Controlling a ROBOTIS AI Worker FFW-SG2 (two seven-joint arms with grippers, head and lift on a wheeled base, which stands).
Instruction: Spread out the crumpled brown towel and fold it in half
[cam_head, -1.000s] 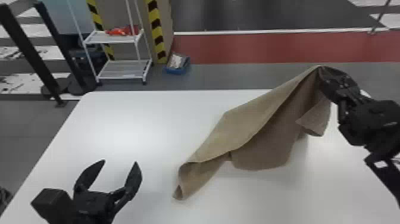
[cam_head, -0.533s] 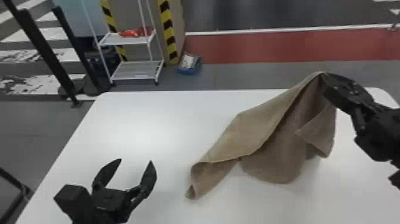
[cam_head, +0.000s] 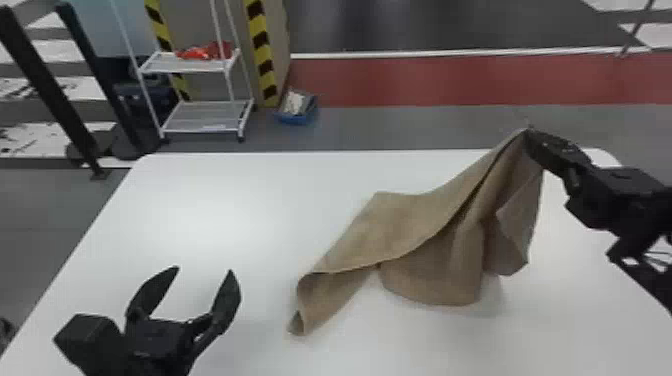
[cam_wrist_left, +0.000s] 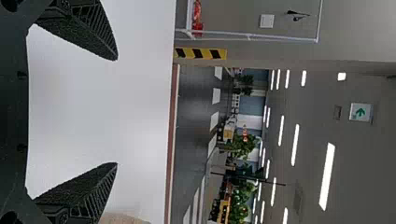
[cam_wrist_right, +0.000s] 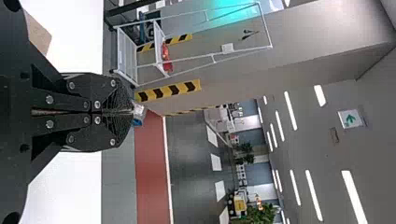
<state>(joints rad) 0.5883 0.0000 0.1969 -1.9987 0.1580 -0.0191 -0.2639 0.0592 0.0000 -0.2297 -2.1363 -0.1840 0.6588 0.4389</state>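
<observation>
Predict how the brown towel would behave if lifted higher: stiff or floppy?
The towel is likely floppy: it hangs in soft folds from the right gripper. Its edges look thin, so it is probably light for its size. The end lying on the table would probably trail and sag rather than rise flat.

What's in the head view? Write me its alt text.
A rumpled brown towel hangs from the robot's closed right claw, its left end trailing on a white table; the left claw hovers open at the near left.
</observation>
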